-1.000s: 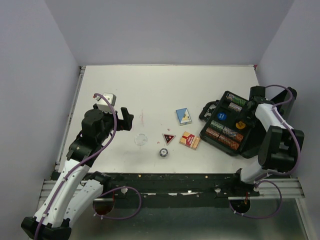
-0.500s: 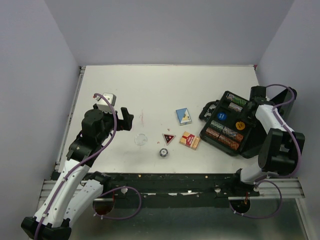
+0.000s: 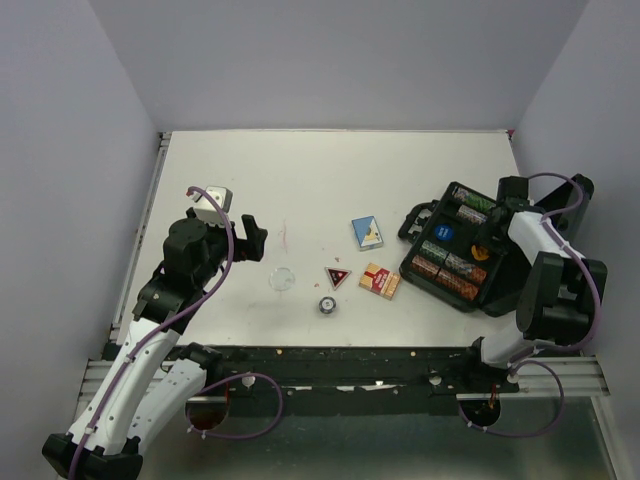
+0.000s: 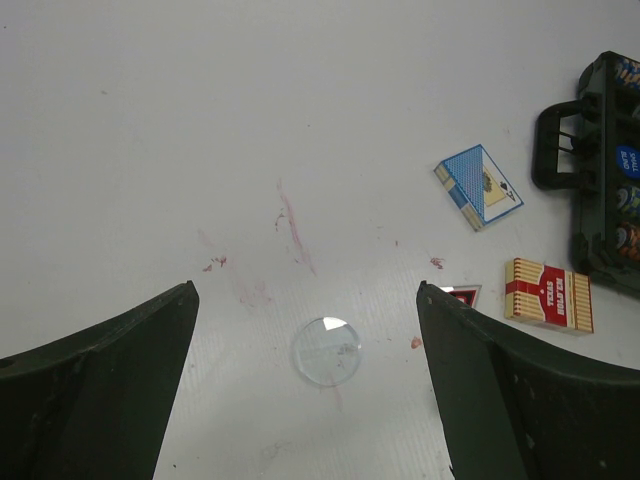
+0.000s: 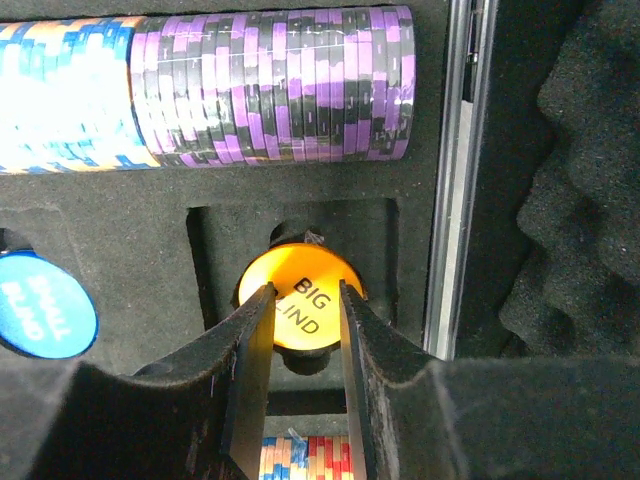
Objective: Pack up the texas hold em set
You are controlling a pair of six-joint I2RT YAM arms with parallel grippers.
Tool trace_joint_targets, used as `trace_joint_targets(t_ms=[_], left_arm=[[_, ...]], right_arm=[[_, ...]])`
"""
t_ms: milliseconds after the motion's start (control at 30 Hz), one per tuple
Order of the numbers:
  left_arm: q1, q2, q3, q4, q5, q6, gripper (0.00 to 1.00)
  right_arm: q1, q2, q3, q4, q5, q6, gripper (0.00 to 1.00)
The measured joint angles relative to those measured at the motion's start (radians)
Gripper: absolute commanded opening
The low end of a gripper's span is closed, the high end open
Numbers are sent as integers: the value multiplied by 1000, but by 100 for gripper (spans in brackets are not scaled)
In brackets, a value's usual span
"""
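Observation:
The black case [image 3: 412,266] of the texas hold em set lies open at the right, chip rows [image 5: 270,85] in its foam. My right gripper [image 5: 305,288] hangs over the orange "BIG BLIND" marker [image 5: 305,320], which lies in its square recess. The jaws stand partly open, narrower than the marker, with nothing between them. A blue marker [image 5: 40,305] sits in the neighbouring recess. My left gripper [image 4: 305,290] is wide open above the clear marker [image 4: 326,351]. On the table lie the blue card box [image 3: 367,232], red card box [image 3: 379,281] and triangular red-black marker [image 3: 338,276].
A small dark round piece [image 3: 327,305] lies near the front edge, below the triangular marker. The case's handle [image 4: 556,145] points toward the table's middle. Grey foam lining [image 5: 590,200] of the lid rises to the right of the right gripper. Reddish smears [image 4: 295,225] mark the table.
The right gripper's jaws have drawn closer together over the orange marker. The left arm and the loose pieces on the table have not moved.

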State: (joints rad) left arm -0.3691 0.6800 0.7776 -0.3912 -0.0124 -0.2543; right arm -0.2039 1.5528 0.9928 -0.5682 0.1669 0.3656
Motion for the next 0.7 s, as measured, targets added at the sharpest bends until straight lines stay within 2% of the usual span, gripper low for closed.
trace_joint_targets(t_ms=[400,700], left_arm=[[0,0,0,0,0,0,99],[0,-6,0,0,-18,1,99]], right_arm=[[0,13,-7,27,3,0,40],[0,-2,4,1,6,1,62]])
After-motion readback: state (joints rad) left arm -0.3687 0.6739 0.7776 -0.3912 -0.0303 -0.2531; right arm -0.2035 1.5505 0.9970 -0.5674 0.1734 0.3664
